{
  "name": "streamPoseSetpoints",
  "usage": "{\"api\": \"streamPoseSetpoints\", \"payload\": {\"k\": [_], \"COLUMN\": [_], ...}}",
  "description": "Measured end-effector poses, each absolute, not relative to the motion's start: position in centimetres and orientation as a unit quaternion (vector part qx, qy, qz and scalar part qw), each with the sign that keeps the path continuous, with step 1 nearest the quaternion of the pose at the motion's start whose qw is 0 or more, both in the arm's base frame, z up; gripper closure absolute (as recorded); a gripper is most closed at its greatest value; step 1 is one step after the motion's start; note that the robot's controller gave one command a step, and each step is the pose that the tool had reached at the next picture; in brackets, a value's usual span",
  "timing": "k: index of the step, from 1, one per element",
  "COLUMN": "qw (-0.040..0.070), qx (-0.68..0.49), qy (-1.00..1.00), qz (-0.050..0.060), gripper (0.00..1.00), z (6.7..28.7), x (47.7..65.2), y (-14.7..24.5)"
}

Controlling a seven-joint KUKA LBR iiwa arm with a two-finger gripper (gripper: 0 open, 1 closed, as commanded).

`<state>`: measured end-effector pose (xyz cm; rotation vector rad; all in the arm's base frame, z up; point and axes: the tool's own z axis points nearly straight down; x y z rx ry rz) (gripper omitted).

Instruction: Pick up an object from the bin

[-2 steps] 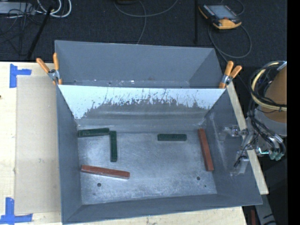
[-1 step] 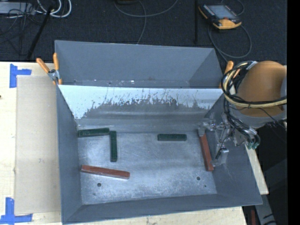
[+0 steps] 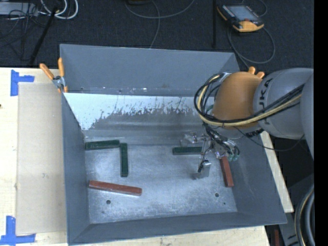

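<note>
**Grey metal bin on light wooden surface: gripper low near right wall**

Contains five loose bars on its bottom. Gripper down over bare bottom toward right wall, below orange wrist cover; jaw state cannot be told. Short dark green bar just beside it toward back wall, long axis parallel to that wall. Short red-brown bar just beside it along right wall, long axis running back to front. Toward left wall, L of two dark green bars. Long red-brown bar near front-left corner, roughly parallel to front edge. Lettering on arm only partly legible.
</note>
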<state>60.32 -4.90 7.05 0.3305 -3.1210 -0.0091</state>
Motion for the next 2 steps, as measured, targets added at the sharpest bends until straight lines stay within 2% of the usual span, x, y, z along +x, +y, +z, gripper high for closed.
{"api": "streamPoseSetpoints", "payload": {"k": [1, 2], "qw": [0.000, -0.004], "qx": [0.104, 0.123], "qy": [-0.995, -0.992], "qz": [0.000, 0.000], "gripper": [1.00, 1.00], "z": [7.5, 21.5], "x": [60.4, 58.3], "y": [-5.4, -2.8]}}
